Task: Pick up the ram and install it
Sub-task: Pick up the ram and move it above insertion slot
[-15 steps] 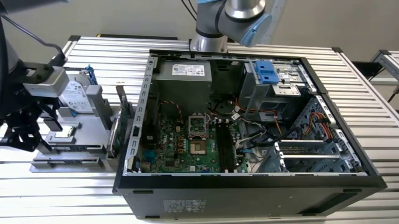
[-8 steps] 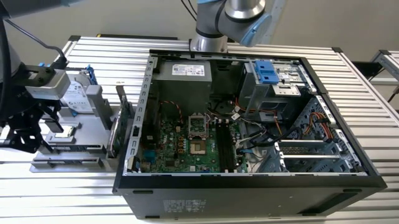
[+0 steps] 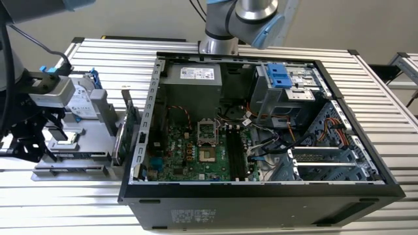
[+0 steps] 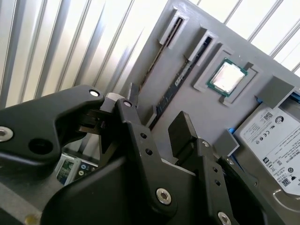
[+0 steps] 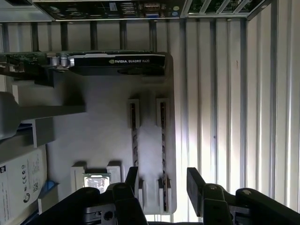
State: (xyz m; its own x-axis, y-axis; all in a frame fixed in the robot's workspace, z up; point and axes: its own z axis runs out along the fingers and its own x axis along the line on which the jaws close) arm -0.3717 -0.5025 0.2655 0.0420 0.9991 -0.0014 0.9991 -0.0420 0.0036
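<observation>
As my gripper (image 5: 163,182) hangs open,
the ram (image 5: 163,133) stands in the tray's (image 5: 103,133) edge slot, between its fingers (image 5: 194,182).

The gripper (image 5: 163,179) hides one end of a ram stick (image 5: 134,140) on the grey tray (image 5: 108,93) — the hard drive (image 5: 18,183) beside the tray is cut off.

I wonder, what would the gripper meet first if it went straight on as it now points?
Probably the ram in its grey tray slot, which lies centred between the open gripper's fingers in the first wrist view; depth is unclear.
</observation>
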